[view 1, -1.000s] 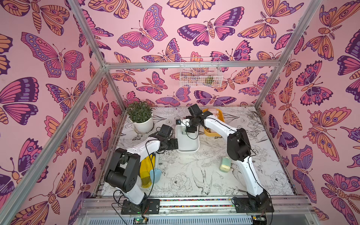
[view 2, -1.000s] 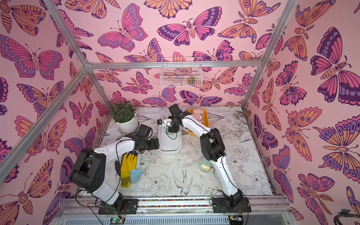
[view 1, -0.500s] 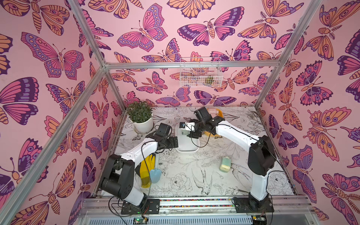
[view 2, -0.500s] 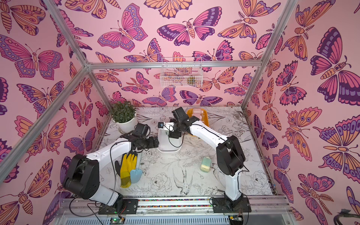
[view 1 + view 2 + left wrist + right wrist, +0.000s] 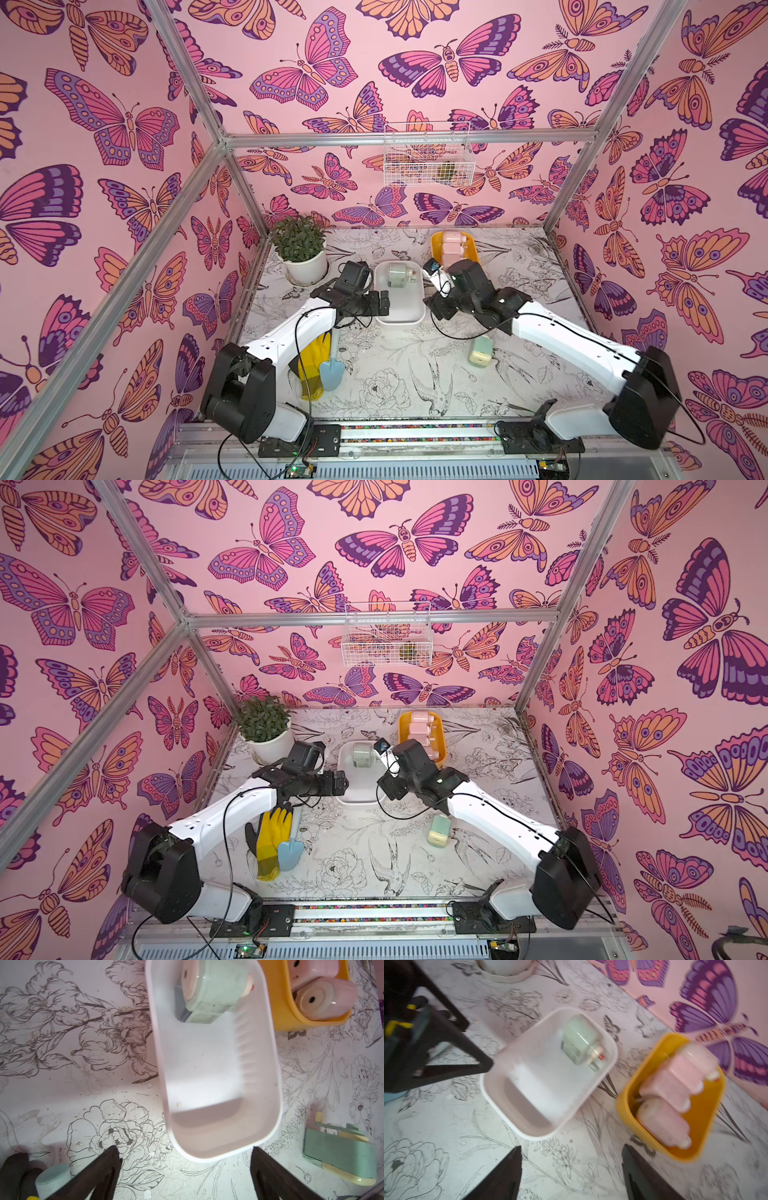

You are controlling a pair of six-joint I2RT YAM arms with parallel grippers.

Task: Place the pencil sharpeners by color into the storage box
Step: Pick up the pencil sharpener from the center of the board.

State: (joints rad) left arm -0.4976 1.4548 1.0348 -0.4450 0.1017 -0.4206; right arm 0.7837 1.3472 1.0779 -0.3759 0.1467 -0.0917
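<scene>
A white storage box (image 5: 419,309) stands mid-table with one mint green pencil sharpener (image 5: 399,276) lying at its far end. Behind it to the right, a yellow box (image 5: 473,249) holds four pale pink sharpeners (image 5: 664,1120). A second mint green sharpener (image 5: 480,351) lies on the table in front of the right arm. My left gripper (image 5: 382,303) is open and empty at the white box's left rim. Just right of that box, my right gripper (image 5: 436,306) is also open and empty. In the wrist views bare table shows between the fingertips of the left gripper (image 5: 185,1157) and the right gripper (image 5: 571,1157).
A potted plant (image 5: 301,249) stands at the back left. A yellow glove (image 5: 313,365) and a light blue shovel (image 5: 332,368) lie under the left arm. A wire basket (image 5: 428,156) hangs on the back wall.
My right gripper has drawn back from over the white box to its right side, and its jaws have widened. The left gripper stays by the box's left edge, jaws slightly wider.
</scene>
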